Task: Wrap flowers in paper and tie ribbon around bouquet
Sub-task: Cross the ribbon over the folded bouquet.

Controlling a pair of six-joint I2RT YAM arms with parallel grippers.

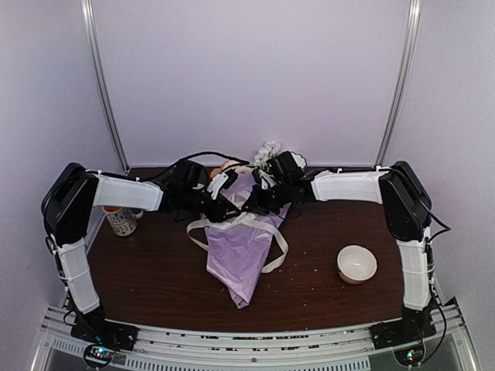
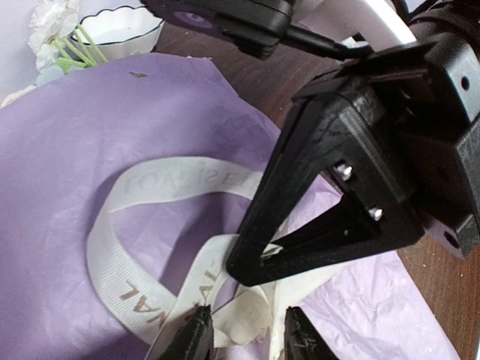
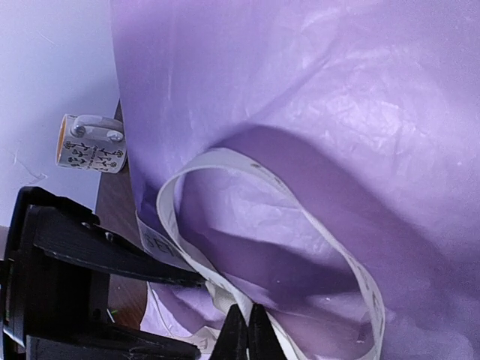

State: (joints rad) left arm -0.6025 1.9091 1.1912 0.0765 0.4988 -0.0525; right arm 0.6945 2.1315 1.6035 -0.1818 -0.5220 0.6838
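The bouquet (image 1: 241, 259) lies on the table as a purple paper (image 2: 67, 150) cone, with white flowers (image 1: 269, 150) poking out of its far wide end. The cream ribbon (image 2: 112, 251) loops over the paper. Both grippers meet above the cone's upper part. My right gripper (image 3: 248, 334) is shut on a strand of the ribbon (image 3: 225, 161); in the left wrist view its black tip (image 2: 255, 268) pinches the strip. My left gripper (image 2: 250, 339) is open, its fingertips (image 2: 196, 336) standing on either side of a folded bit of ribbon without pressing it.
A patterned mug (image 1: 121, 220) stands at the left of the table, under the left arm. A white bowl (image 1: 356, 263) sits at the right front. Ribbon tails (image 1: 277, 249) trail along both sides of the cone. Small crumbs dot the brown table (image 1: 155, 286).
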